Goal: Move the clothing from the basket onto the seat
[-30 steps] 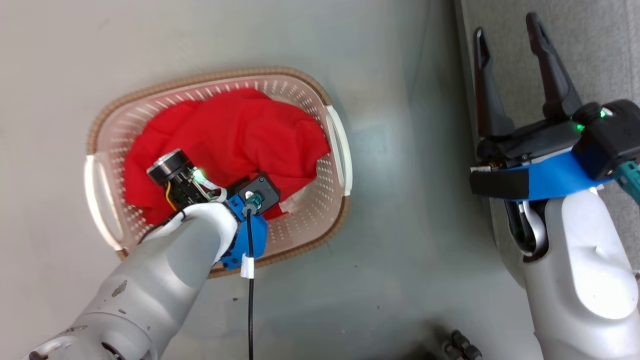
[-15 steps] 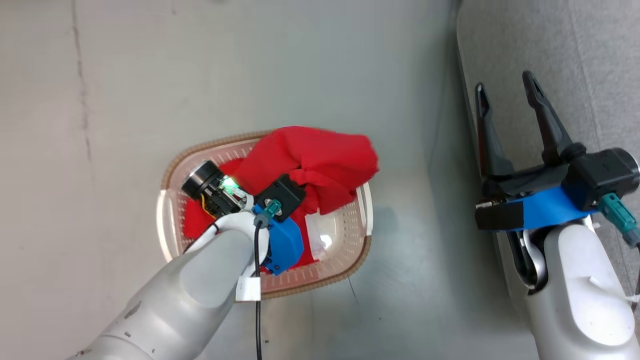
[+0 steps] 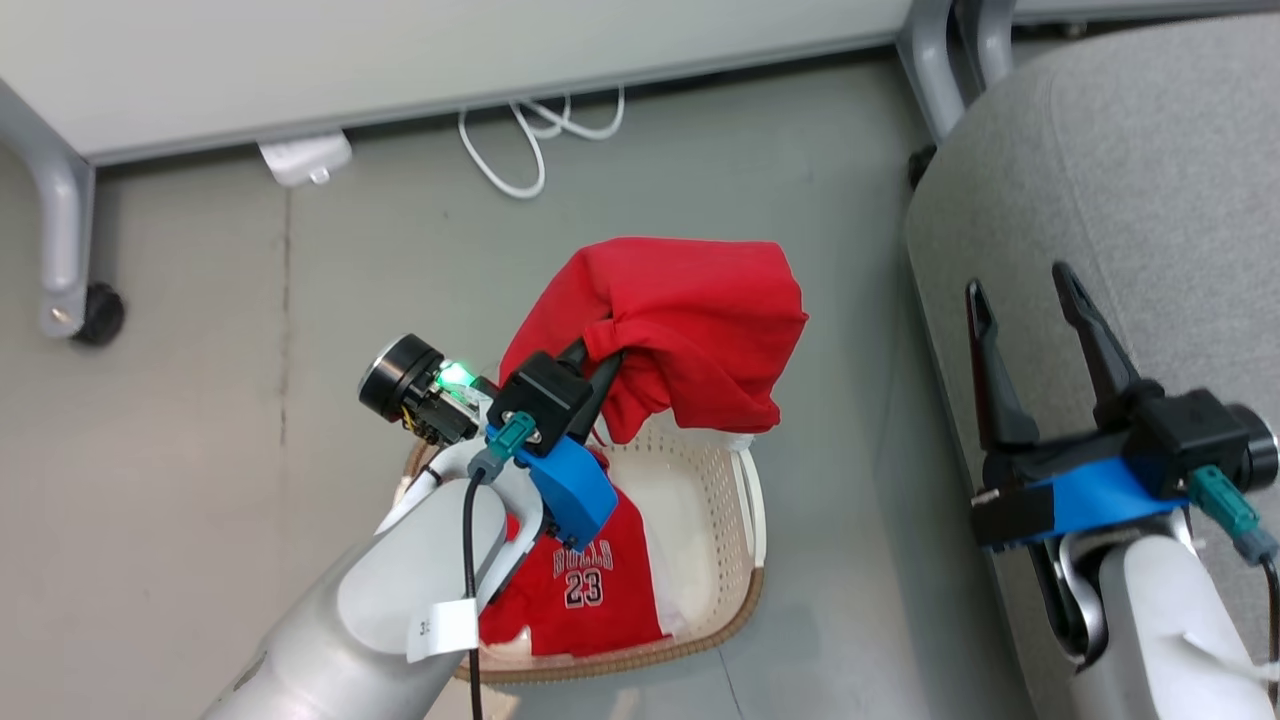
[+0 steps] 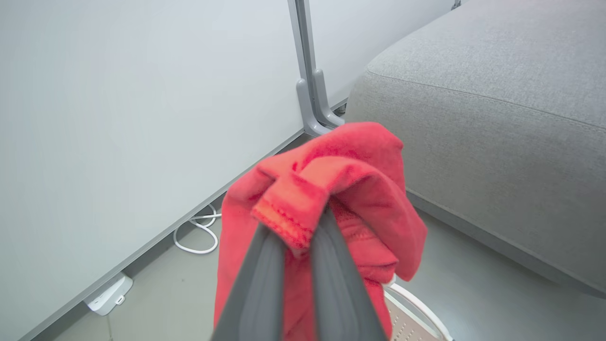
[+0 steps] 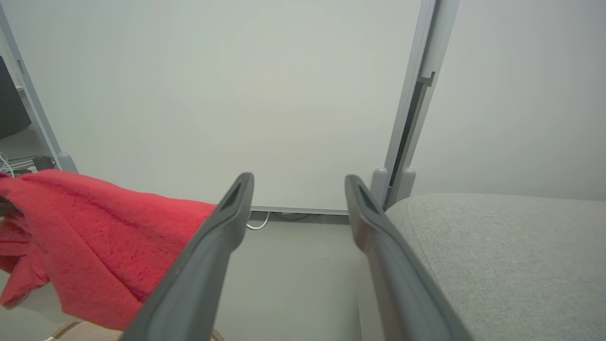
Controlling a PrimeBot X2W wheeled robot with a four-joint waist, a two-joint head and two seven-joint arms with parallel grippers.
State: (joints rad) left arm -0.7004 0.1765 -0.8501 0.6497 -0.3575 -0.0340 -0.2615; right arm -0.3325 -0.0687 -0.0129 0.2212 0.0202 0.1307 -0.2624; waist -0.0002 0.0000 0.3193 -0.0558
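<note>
inside basket (image 3: 737,612), "bulls 23" jersey (image 3: 582,590), left tool (image 3: 600,363) pinching red garment (image 3: 690,325), right tool (image 3: 1018,281) wide

Left arm (image 3: 400,590) outstretched, jaws pinched shut, right arm (image 3: 1165,630) forward, jaws spread wide

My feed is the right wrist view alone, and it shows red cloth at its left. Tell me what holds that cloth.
Observer: The left gripper is shut on that red garment, holding it above the basket.
Operator: Report what the basket holds.
Observer: A red jersey printed BULLS 23 lies inside it.
Operator: Describe the grip.
Observer: Its fingers pinch a folded hem of the garment.
</note>
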